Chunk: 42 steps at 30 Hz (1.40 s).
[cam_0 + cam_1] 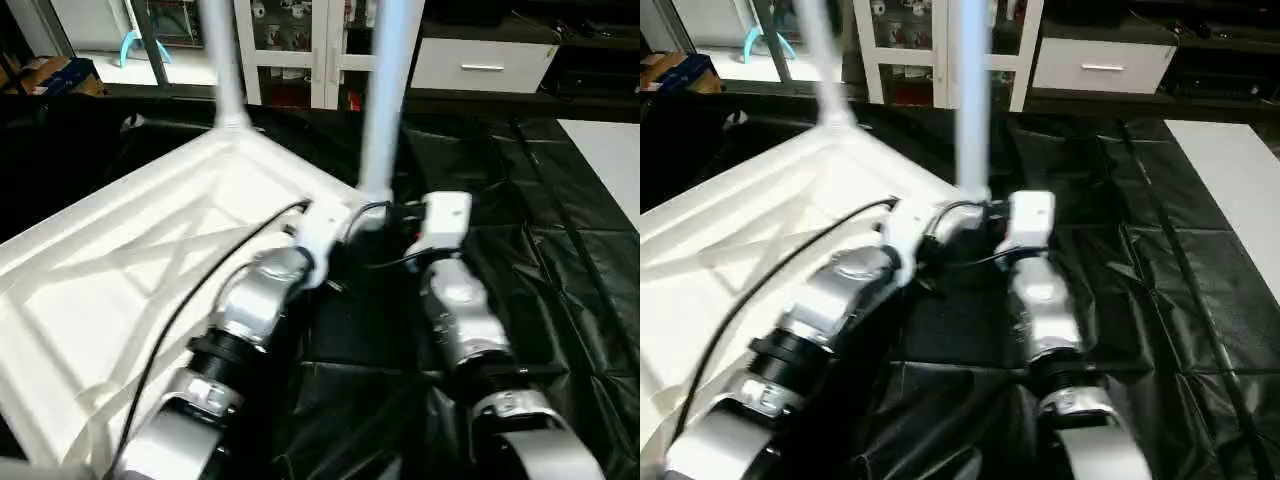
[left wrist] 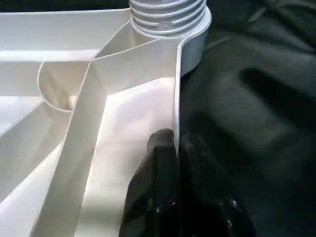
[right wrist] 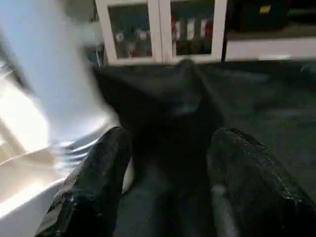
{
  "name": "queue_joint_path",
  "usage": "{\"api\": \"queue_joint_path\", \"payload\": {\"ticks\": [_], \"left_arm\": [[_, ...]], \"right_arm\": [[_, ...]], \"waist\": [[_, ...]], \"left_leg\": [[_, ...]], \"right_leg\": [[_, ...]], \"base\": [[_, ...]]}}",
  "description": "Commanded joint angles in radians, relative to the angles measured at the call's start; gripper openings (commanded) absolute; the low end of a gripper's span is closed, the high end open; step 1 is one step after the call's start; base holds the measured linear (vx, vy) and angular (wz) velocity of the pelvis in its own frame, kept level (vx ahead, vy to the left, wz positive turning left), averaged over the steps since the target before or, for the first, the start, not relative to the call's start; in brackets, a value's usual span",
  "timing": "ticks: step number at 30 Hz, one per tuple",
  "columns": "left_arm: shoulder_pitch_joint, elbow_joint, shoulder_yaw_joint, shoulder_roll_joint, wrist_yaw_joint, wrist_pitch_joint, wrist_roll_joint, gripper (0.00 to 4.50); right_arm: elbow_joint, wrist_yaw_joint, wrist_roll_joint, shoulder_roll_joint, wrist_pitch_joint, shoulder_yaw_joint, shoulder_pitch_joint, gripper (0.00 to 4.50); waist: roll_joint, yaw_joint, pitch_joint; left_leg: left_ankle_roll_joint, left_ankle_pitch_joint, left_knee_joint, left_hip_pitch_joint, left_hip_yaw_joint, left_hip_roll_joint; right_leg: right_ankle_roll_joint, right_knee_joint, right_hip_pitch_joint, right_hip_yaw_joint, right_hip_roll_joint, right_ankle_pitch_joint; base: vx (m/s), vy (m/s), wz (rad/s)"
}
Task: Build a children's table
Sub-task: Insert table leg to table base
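Note:
The children's table top [image 1: 130, 260] lies upside down on a black sheet, its X ribs facing up. Two white legs stand upright in its corner sockets: one at the far corner [image 1: 225, 60], one at the corner nearest my grippers [image 1: 385, 100]. In the left wrist view my left gripper [image 2: 174, 140] is shut on the top's thin rim wall [image 2: 176, 89], just short of that leg's threaded base [image 2: 168, 15]. My right gripper [image 3: 170, 138] is open, its fingers [image 3: 98, 173] wide apart with nothing between them. The same leg [image 3: 54, 74] rises just beside it.
The black sheet [image 1: 540, 250] covers the floor to the right and in front. A white glass-door cabinet [image 1: 300, 40] and a white drawer unit [image 1: 480, 60] stand at the back. A white flat board [image 1: 610, 160] lies at the far right. My two forearms sit close together.

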State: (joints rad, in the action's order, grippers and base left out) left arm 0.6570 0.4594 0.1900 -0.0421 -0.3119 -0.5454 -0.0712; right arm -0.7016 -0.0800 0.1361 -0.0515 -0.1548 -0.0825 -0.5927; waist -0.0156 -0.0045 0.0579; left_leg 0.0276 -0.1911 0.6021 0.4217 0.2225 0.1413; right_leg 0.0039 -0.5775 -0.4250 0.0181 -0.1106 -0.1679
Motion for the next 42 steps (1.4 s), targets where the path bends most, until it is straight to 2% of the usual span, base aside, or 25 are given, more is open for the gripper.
{"api": "queue_joint_path", "payload": {"ticks": [1,4,6,7,9,10,11,12,13,14,15,17,18,19,20,21,24,27,33,34,35,37,38,39,42], "left_arm": [[-0.002,0.006,0.001,-0.003,0.001,0.037,0.005,0.00],[-0.010,0.003,0.023,-0.018,-0.048,0.060,0.002,0.00],[-0.027,-0.010,0.057,-0.042,-0.116,0.088,-0.001,0.00],[-0.036,-0.018,0.076,-0.057,-0.153,0.102,-0.001,0.00],[-0.054,-0.034,0.107,-0.084,-0.213,0.127,-0.004,0.00],[-0.089,-0.073,0.148,-0.135,-0.315,0.158,0.005,0.00],[-0.106,-0.095,0.163,-0.160,-0.361,0.167,0.011,0.00],[-0.132,-0.125,0.181,-0.195,-0.432,0.215,0.026,0.00],[-0.148,-0.144,0.192,-0.217,-0.478,0.250,0.037,0.00],[-0.165,-0.165,0.204,-0.245,-0.522,0.271,0.044,0.00],[-0.170,-0.171,0.209,-0.255,-0.535,0.279,0.045,0.00],[-0.194,-0.194,0.227,-0.298,-0.589,0.311,0.046,0.00],[-0.194,-0.194,0.227,-0.298,-0.589,0.311,0.046,0.00],[-0.202,-0.203,0.229,-0.308,-0.613,0.320,0.056,0.00],[-0.207,-0.209,0.228,-0.312,-0.625,0.322,0.061,0.00],[-0.212,-0.221,0.233,-0.321,-0.650,0.335,0.067,0.00],[-0.222,-0.248,0.239,-0.329,-0.697,0.356,0.088,0.00],[-0.231,-0.284,0.246,-0.331,-0.750,0.361,0.119,0.00],[-0.233,-0.307,0.262,-0.330,-0.765,0.363,0.112,0.00],[-0.233,-0.308,0.266,-0.330,-0.770,0.364,0.109,0.00],[-0.232,-0.307,0.267,-0.330,-0.770,0.365,0.108,0.00],[-0.232,-0.307,0.266,-0.329,-0.773,0.366,0.107,0.00],[-0.232,-0.310,0.264,-0.329,-0.774,0.364,0.106,0.00],[-0.233,-0.311,0.263,-0.329,-0.773,0.364,0.103,0.00],[-0.229,-0.308,0.262,-0.330,-0.771,0.366,0.100,0.00]], "right_arm": [[0.089,-0.046,0.021,-0.001,0.029,0.010,0.030,2.96],[0.173,-0.075,0.035,-0.016,0.054,0.015,0.067,2.96],[0.261,-0.111,0.052,-0.040,0.083,0.019,0.106,2.96],[0.300,-0.131,0.062,-0.054,0.096,0.020,0.124,2.96],[0.365,-0.185,0.094,-0.081,0.129,0.024,0.156,2.96],[0.479,-0.306,0.171,-0.152,0.216,0.032,0.222,2.96],[0.532,-0.366,0.211,-0.190,0.261,0.035,0.256,2.96],[0.609,-0.460,0.261,-0.265,0.322,0.038,0.309,2.96],[0.659,-0.520,0.291,-0.314,0.361,0.039,0.345,3.15],[0.716,-0.593,0.336,-0.378,0.418,0.028,0.386,3.26],[0.734,-0.623,0.349,-0.405,0.434,0.025,0.402,3.26],[0.813,-0.785,0.425,-0.558,0.521,-0.005,0.483,3.36],[0.813,-0.785,0.425,-0.558,0.521,-0.005,0.483,3.57],[0.829,-0.871,0.461,-0.637,0.564,-0.030,0.515,3.66],[0.837,-0.900,0.477,-0.666,0.583,-0.039,0.527,3.71],[0.838,-0.941,0.483,-0.704,0.595,-0.044,0.537,3.78],[0.841,-0.988,0.477,-0.750,0.596,-0.033,0.538,4.01],[0.839,-0.980,0.407,-0.752,0.541,0.023,0.501,4.09],[0.775,-0.971,0.341,-0.694,0.501,0.096,0.409,4.09],[0.754,-0.973,0.320,-0.676,0.488,0.119,0.382,4.09],[0.748,-0.973,0.317,-0.671,0.488,0.124,0.375,4.09],[0.735,-0.979,0.310,-0.666,0.481,0.129,0.363,4.09],[0.726,-0.986,0.307,-0.663,0.476,0.135,0.351,4.09],[0.718,-0.993,0.306,-0.660,0.473,0.140,0.341,4.09],[0.702,-1.031,0.316,-0.661,0.486,0.149,0.319,4.09]], "waist": [[0.009,0.014,-0.086],[0.010,0.023,-0.085],[0.005,0.029,-0.087],[0.007,0.042,-0.086],[0.006,0.047,-0.081],[0.002,0.048,-0.078],[0.001,0.055,-0.076],[0.002,0.055,-0.073],[0.003,0.060,-0.063],[0.002,0.060,-0.060],[0.001,0.063,-0.062],[0.003,0.065,-0.057],[0.003,0.062,-0.056],[0.006,0.058,-0.054],[0.007,0.059,-0.054],[0.008,0.060,-0.051],[0.013,0.058,-0.049],[0.015,0.055,-0.051],[0.012,0.058,-0.053],[0.014,0.054,-0.055],[0.013,0.053,-0.058],[0.013,0.058,-0.062],[0.014,0.058,-0.062],[0.014,0.058,-0.062],[0.011,0.059,-0.065]], "left_leg": [[0.198,0.020,-0.054,-0.045,-0.040,0.079],[0.187,0.020,-0.056,-0.048,-0.040,0.080],[0.181,0.035,-0.055,-0.051,-0.041,0.080],[0.181,0.039,-0.055,-0.053,-0.041,0.081],[0.172,0.000,-0.059,-0.054,-0.040,0.081],[0.154,-0.046,-0.064,-0.056,-0.041,0.078],[0.133,-0.086,-0.071,-0.061,-0.041,0.088],[0.124,-0.104,-0.074,-0.060,-0.043,0.087],[0.085,-0.198,-0.087,-0.065,-0.042,0.088],[0.067,-0.237,-0.090,-0.066,-0.043,0.088],[0.034,-0.286,-0.094,-0.072,-0.046,0.091],[0.002,-0.342,-0.098,-0.082,-0.043,0.094],[-0.002,-0.358,-0.099,-0.081,-0.042,0.091],[-0.022,-0.391,-0.101,-0.073,-0.046,0.089],[-0.027,-0.396,-0.100,-0.073,-0.048,0.091],[-0.032,-0.406,-0.100,-0.075,-0.048,0.090],[-0.037,-0.411,-0.100,-0.071,-0.051,0.091],[-0.042,-0.395,-0.099,-0.068,-0.054,0.089],[-0.054,-0.408,-0.099,-0.077,-0.050,0.090],[-0.053,-0.397,-0.099,-0.072,-0.051,0.088],[-0.049,-0.366,-0.101,-0.066,-0.052,0.089],[-0.037,-0.325,-0.098,-0.070,-0.047,0.090],[-0.012,-0.287,-0.093,-0.066,-0.043,0.087],[-0.012,-0.287,-0.093,-0.066,-0.043,0.087],[0.022,-0.239,-0.087,-0.065,-0.042,0.089]], "right_leg": [[-0.282,0.027,0.052,-0.010,-0.035,0.057],[-0.268,0.027,0.050,-0.011,-0.032,0.048],[-0.267,0.024,0.048,-0.011,-0.031,0.060],[-0.254,0.024,0.049,-0.012,-0.031,0.064],[-0.249,0.030,0.048,-0.012,-0.031,0.023],[-0.238,0.037,0.049,-0.012,-0.028,-0.024],[-0.224,0.039,0.048,-0.015,-0.031,-0.047],[-0.219,0.041,0.051,-0.014,-0.029,-0.059],[-0.202,0.053,0.050,-0.018,-0.029,-0.141],[-0.195,0.057,0.049,-0.019,-0.030,-0.177],[-0.181,0.058,0.049,-0.021,-0.033,-0.223],[-0.166,0.066,0.040,-0.025,-0.033,-0.257],[-0.166,0.068,0.040,-0.025,-0.033,-0.269],[-0.156,0.071,0.042,-0.025,-0.038,-0.331],[-0.150,0.073,0.044,-0.026,-0.042,-0.348],[-0.142,0.078,0.038,-0.027,-0.043,-0.376],[-0.129,0.083,0.035,-0.027,-0.048,-0.423],[-0.119,0.083,0.032,-0.026,-0.049,-0.453],[-0.127,0.082,0.024,-0.027,-0.044,-0.425],[-0.139,0.076,0.027,-0.026,-0.042,-0.393],[-0.146,0.068,0.034,-0.024,-0.043,-0.352],[-0.156,0.065,0.035,-0.026,-0.042,-0.288],[-0.180,0.061,0.040,-0.026,-0.042,-0.235],[-0.180,0.061,0.040,-0.026,-0.042,-0.235],[-0.204,0.054,0.046,-0.024,-0.044,-0.192]], "base": [[0.000,0.000,0.00],[0.000,0.000,0.00],[0.000,0.000,0.00],[0.000,0.000,0.00],[0.000,0.000,0.00],[0.000,0.000,0.00],[0.000,0.000,0.00],[0.000,0.000,0.00],[0.000,0.000,0.00],[0.000,0.000,0.00],[0.000,0.000,0.00],[0.000,0.000,0.00],[0.000,0.000,0.00],[0.000,0.000,0.00],[0.000,0.000,0.00],[0.000,0.000,0.00],[0.000,0.000,0.00],[0.000,0.000,0.00],[0.000,0.000,0.00],[0.000,0.000,0.00],[0.000,0.000,0.00],[0.000,0.000,0.00],[0.000,0.000,0.00],[0.000,0.000,0.00],[0.000,0.000,0.00]]}}
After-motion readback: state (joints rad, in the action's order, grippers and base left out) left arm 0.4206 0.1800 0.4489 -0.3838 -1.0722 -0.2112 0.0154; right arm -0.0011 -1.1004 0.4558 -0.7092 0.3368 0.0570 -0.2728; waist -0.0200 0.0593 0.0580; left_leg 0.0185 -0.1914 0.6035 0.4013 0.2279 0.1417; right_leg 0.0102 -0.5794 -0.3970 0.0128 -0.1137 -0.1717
